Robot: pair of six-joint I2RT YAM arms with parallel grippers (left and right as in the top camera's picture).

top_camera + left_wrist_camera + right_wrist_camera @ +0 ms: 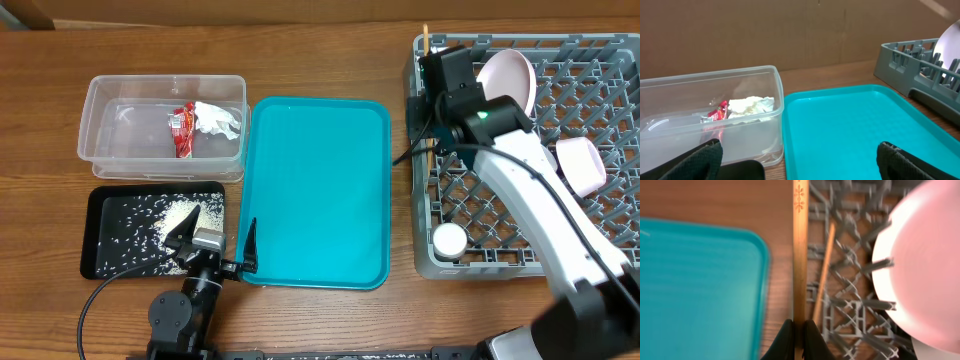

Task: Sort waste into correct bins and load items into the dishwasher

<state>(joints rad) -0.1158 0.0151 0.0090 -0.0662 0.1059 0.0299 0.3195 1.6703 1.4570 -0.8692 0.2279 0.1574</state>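
Note:
My right gripper (800,332) is shut on a tan wooden chopstick (800,255) and holds it over the left edge of the grey dish rack (600,75); its tip shows overhead (426,40). A second chopstick (824,272) lies in the rack. The rack also holds a pink plate (508,75), a bowl (580,163) and a small white cup (449,239). My left gripper (797,160) is open and empty near the table's front, by the teal tray (315,190). The clear tub (160,130) holds the red wrapper (182,128) and the napkin (218,120). The black tray (110,240) holds rice (175,215).
The teal tray lies between the bins and the rack, and it shows in the left wrist view (855,130) and the right wrist view (695,285). A black cable (95,300) runs along the front left. Bare wood lies around the tray.

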